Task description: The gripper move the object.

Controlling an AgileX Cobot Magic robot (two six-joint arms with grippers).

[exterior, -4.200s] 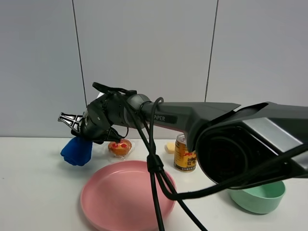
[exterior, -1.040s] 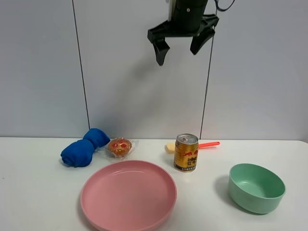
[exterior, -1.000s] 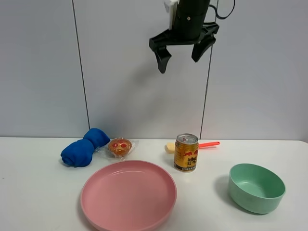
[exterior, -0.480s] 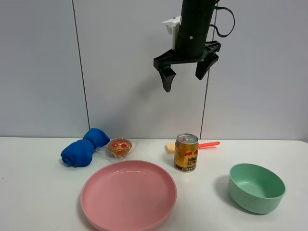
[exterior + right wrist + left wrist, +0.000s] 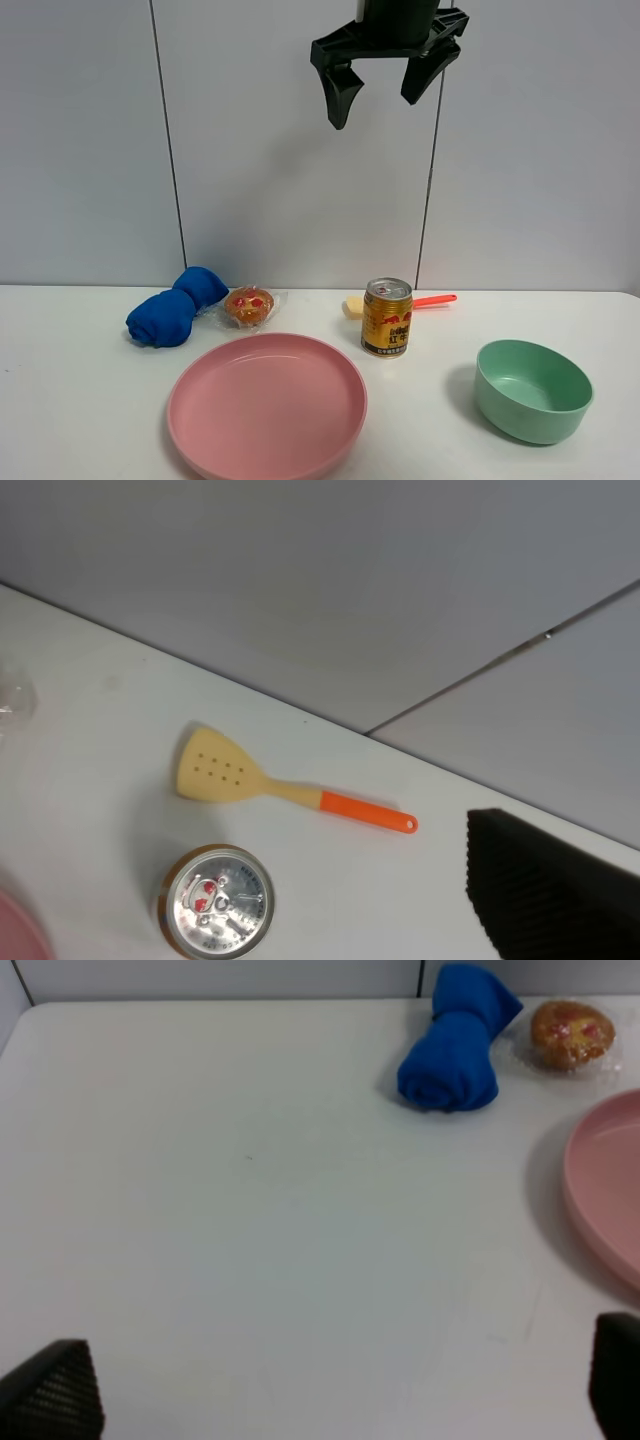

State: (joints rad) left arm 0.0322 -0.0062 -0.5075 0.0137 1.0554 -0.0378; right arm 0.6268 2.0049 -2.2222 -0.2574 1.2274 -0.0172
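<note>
A blue rolled cloth [image 5: 170,310] lies at the back left of the white table, and it also shows in the left wrist view [image 5: 452,1045]. A wrapped orange pastry [image 5: 249,305] sits right beside it. My right gripper [image 5: 380,100] hangs open and empty high above the table, over the can [image 5: 386,317]. In the right wrist view only one of its fingers [image 5: 540,900] shows, above the can [image 5: 212,905] and a yellow spatula [image 5: 215,773]. My left gripper [image 5: 330,1400] is open wide and empty over bare table, well short of the cloth.
A pink plate [image 5: 185,395] lies at the front centre, and its rim shows in the left wrist view [image 5: 600,1180]. A green bowl [image 5: 520,420] stands at the front right. The spatula [image 5: 430,300] lies behind the can. A grey panelled wall backs the table.
About four seconds ago the right arm reached low across to the blue cloth. It has since lifted away empty. In the last half second the open gripper rose higher; the cloth stays put.
</note>
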